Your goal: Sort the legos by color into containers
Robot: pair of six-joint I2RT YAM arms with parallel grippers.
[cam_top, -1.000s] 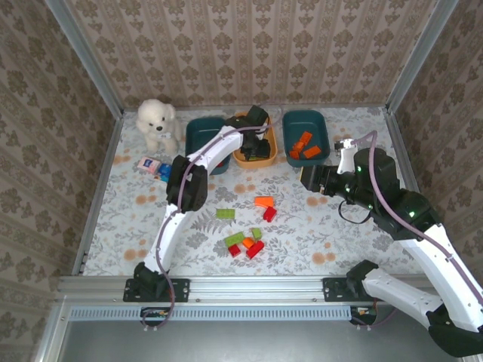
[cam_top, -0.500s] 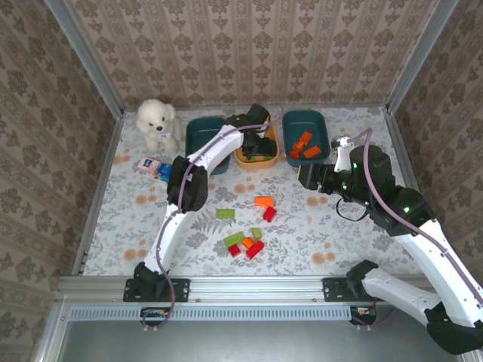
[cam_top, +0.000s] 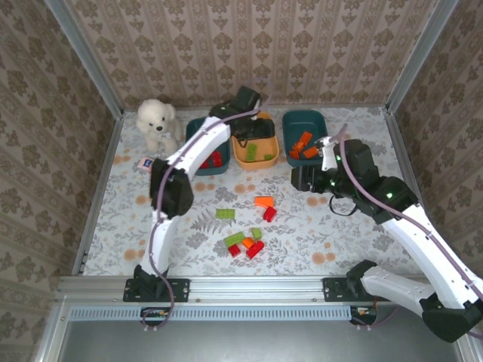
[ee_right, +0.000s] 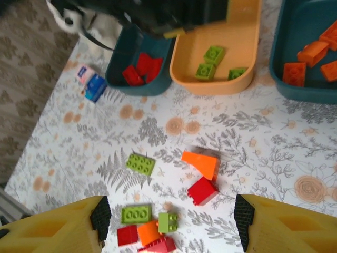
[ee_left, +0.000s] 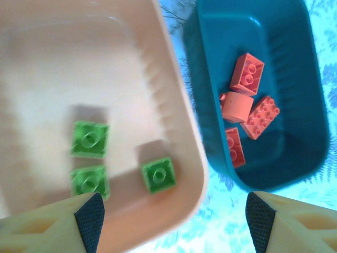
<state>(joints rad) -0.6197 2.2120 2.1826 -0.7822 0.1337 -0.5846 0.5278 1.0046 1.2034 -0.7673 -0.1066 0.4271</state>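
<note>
Broadly, table: white floral-print tabletop [cam_top: 136,226], with the bins along the upper centre of the overhead frame and loose bricks in its lower middle.
Left gripper [ee_left: 174,221]: hangs over the near corner of the orange bin, jaws spread wide, nothing between them.
Right gripper [ee_right: 172,219]: hovers above the loose bricks, jaws spread, empty.
Containers: orange rounded plastic bin [ee_left: 79,63] in the middle holds three light green bricks [ee_left: 89,139]. The dark teal plastic bin [ee_left: 295,79] on its right holds orange bricks [ee_left: 247,76]. A second dark teal bin [ee_right: 145,89], upper left of the right wrist view, holds red bricks [ee_right: 147,66].
Loose legos: a green brick [ee_right: 140,164], an orange wedge [ee_right: 201,163] just above a red brick [ee_right: 202,191], and a tight mixed cluster [ee_right: 150,232] at the lower edge.
Risk: the cluster's bricks touch, so a pinch there could lift or drag a neighbour of the wrong colour. One left jaw sits near the orange bin's rim, so a low pull-away might catch and shove it. Both arms working mid-table could clash.
</note>
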